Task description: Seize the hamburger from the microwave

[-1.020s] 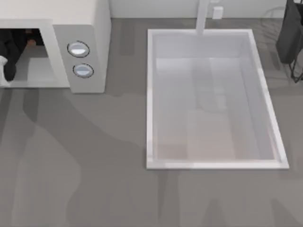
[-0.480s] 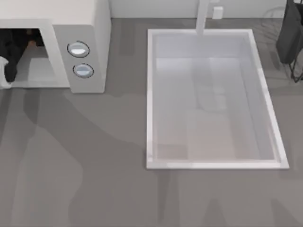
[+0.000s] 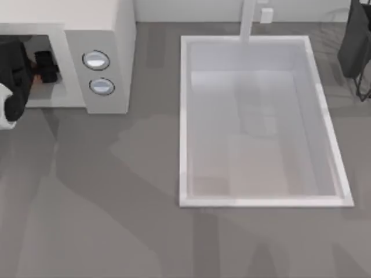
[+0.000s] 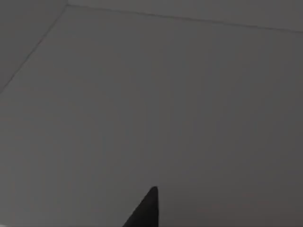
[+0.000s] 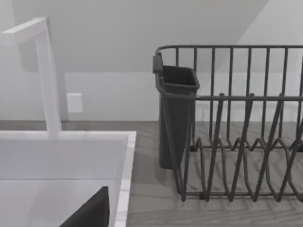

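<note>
The white microwave (image 3: 98,29) stands at the table's back left, its two knobs (image 3: 96,59) on the side panel. My left arm reaches into its grey cavity, and the left gripper (image 3: 47,68) sits near the cavity's right wall. A small orange-brown speck, the hamburger (image 3: 36,79), shows just beside the gripper, mostly hidden by the arm. I cannot tell whether it is held. In the left wrist view there is the cavity's plain grey wall (image 4: 151,94) and a dark part of the gripper (image 4: 146,210). My right arm (image 3: 355,46) is parked at the front right.
A white sink basin (image 3: 184,116) with a faucet (image 3: 248,20) takes up the middle and right of the table. A dark wire dish rack (image 5: 236,118) with a cutlery holder (image 5: 176,118) stands beyond the sink's right side. Grey tabletop lies in front of the microwave.
My left arm has shifted inside the microwave. Its gripper head has come into sight toward the cavity's right side. The right arm has not moved.
</note>
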Controlling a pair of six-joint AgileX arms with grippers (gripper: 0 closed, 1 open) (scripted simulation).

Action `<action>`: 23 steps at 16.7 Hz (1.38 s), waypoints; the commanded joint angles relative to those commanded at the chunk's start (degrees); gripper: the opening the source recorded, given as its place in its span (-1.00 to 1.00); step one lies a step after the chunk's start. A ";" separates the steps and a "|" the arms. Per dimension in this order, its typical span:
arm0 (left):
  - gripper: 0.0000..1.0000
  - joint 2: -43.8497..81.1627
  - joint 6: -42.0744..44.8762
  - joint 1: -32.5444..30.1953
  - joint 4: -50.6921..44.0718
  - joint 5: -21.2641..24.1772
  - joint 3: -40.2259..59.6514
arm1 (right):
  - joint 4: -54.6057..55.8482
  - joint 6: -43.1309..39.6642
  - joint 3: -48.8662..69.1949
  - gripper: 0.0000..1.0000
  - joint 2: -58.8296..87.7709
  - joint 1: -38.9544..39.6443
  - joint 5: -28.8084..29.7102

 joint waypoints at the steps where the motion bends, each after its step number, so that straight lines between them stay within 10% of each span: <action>1: -1.00 -4.80 -0.76 -2.27 -1.15 -2.15 -3.87 | 0.00 0.00 0.00 1.00 0.00 0.00 0.00; 7: -1.00 -23.85 -4.24 -12.67 -6.44 -12.02 -21.07 | 0.00 0.00 0.00 1.00 0.00 0.00 0.00; 15: -1.00 -22.94 -4.32 -11.63 -5.61 -13.58 -23.50 | 0.00 0.00 0.00 1.00 0.00 0.00 0.00; 23: -1.00 -5.32 -4.54 -13.23 19.23 -13.19 -28.55 | 0.00 0.00 0.00 1.00 0.00 0.00 0.00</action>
